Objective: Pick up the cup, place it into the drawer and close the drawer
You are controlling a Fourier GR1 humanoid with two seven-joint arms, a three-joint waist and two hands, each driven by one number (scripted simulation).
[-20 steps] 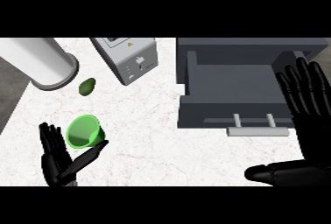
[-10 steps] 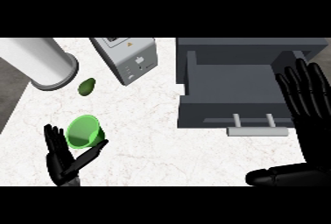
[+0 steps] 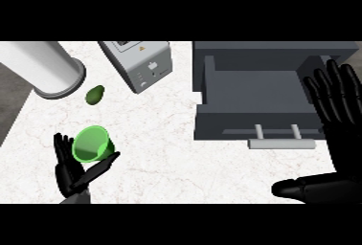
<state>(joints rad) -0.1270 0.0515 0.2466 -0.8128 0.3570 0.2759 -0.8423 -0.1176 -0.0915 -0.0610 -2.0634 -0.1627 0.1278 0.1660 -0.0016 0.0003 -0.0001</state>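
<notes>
The green cup [image 3: 92,143] sits at the lower left of the white marble counter [image 3: 163,158], right up against the left hand [image 3: 78,172]. The hand's fingers come up behind the cup on its left and the thumb angles up under its lower right side, so the cup is cradled between them, fingers only partly curled. The cup's open mouth faces up toward the camera and looks tilted.

The counter's left edge runs diagonally not far from the cup, with dark floor past it. Between the cup and the drawer [image 3: 262,95] there's a wide bare stretch of counter, nothing standing in it.

The drawer is grey, pulled open, in the upper right. Its inside is bare and its front wall with the pale handle [image 3: 279,139] points toward the bottom of the view. The right hand [image 3: 339,105] is over at the right edge, flat and open, fingers straight and pointing up, holding nothing, overlapping the drawer's right wall.

Up top, well away from the cup: a big white cylinder [image 3: 42,67] at the upper left, a small dark green avocado [image 3: 95,94] just below it, and a grey box-shaped appliance [image 3: 141,62] between the cylinder and the drawer.
</notes>
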